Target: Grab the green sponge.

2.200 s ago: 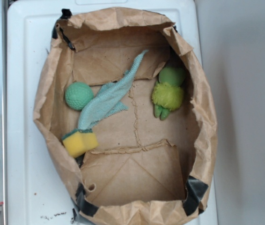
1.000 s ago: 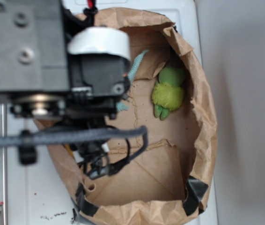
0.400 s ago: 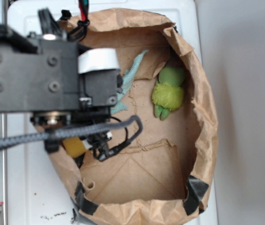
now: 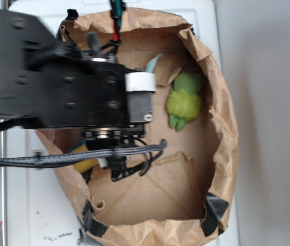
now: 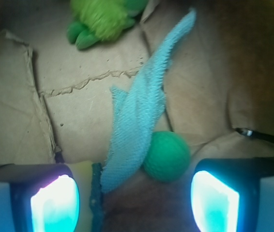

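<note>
Sponge [image 5: 89, 193] first: from where I stand it is only a sliver of yellow with its dark green strip, tucked hard against the inner side of the left fingertip at the bottom of the wrist view. From overhead a bit of yellow peeks out beneath the arm, near the left wall of the paper bag [image 4: 222, 128]. The gripper [image 5: 134, 200] hangs spread wide, nothing between its fingers. Just right of the sponge lies the teal rag [image 5: 139, 123], its lower end draped toward the sponge's green edge, and right again sits the green ball [image 5: 167, 155], squarely in the gap. That is my worry: closing from this spot would likely trap the rag or the ball instead, or the left finger would land on top of the sponge and squash it. The fuzzy lime toy [image 5: 100, 19] is well clear.
</note>
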{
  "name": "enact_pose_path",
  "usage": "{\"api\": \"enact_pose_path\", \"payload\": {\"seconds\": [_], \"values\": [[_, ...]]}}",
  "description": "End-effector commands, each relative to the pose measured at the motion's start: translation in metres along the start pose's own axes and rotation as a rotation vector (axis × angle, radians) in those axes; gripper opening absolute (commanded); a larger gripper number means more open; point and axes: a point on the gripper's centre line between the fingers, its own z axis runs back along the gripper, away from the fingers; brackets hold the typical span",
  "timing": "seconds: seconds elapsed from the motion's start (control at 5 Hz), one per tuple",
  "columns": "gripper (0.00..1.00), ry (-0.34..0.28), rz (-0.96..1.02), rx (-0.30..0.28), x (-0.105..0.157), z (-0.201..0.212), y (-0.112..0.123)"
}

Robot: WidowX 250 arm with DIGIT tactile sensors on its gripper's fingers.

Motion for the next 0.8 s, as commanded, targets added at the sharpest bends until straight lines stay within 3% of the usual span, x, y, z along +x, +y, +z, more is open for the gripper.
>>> {"api": "enact_pose_path", "payload": {"seconds": [0.0, 0.6], "values": [[1.0, 0.079, -0.226, -0.068, 0.0, -0.003, -0.001], [1.0, 0.12, -0.304, -0.065, -0.022, -0.026, -0.018]]}}
